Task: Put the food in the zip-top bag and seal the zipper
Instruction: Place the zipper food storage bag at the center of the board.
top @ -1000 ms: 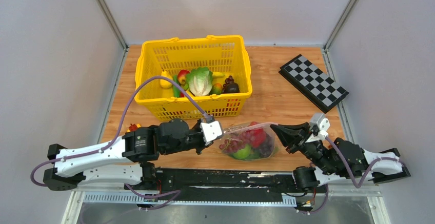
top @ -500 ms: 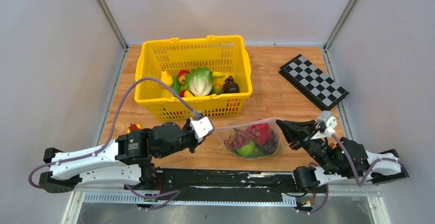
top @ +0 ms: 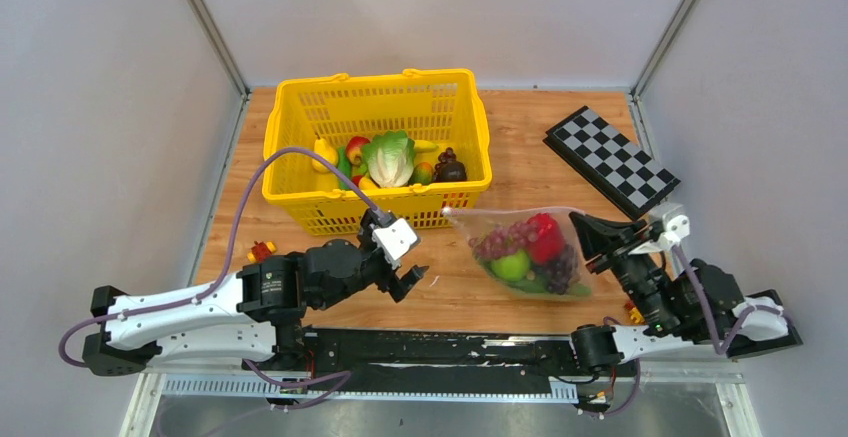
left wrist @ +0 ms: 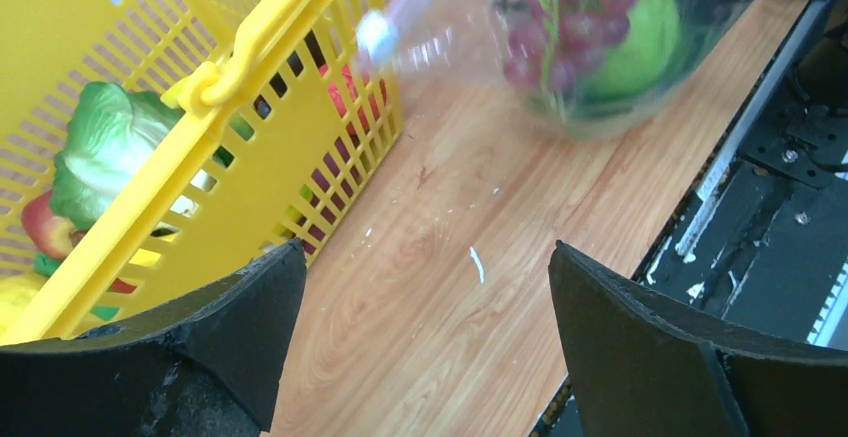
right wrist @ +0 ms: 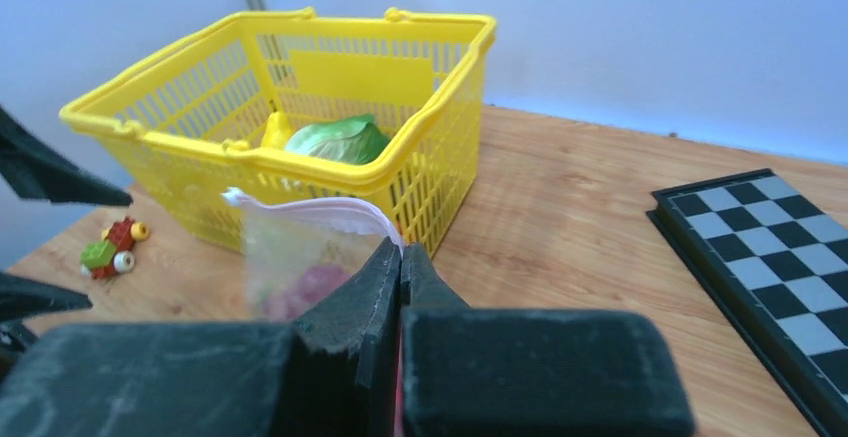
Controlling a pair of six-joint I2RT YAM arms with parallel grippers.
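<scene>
The left tool [top: 410, 279] has just let go of the zipper [top: 500, 211] and gapes empty, while the right tool [top: 590, 232] stays clenched on the filled bag [top: 525, 257] near the right edge of the table [top: 520, 172], so sealing seems done.

I had a wooden table [top: 520, 172] in view. A yellow basket [top: 375, 212] stood on it toward the back left, and a black-and-white chessboard [top: 610, 162] lay flat at the back right, well apart from the basket. A small red-and-green brick toy [top: 262, 250] sat near the left edge. The zip-top bag [top: 528, 255] was low at the front right; I couldn't tell whether its bottom touched the wood.
</scene>
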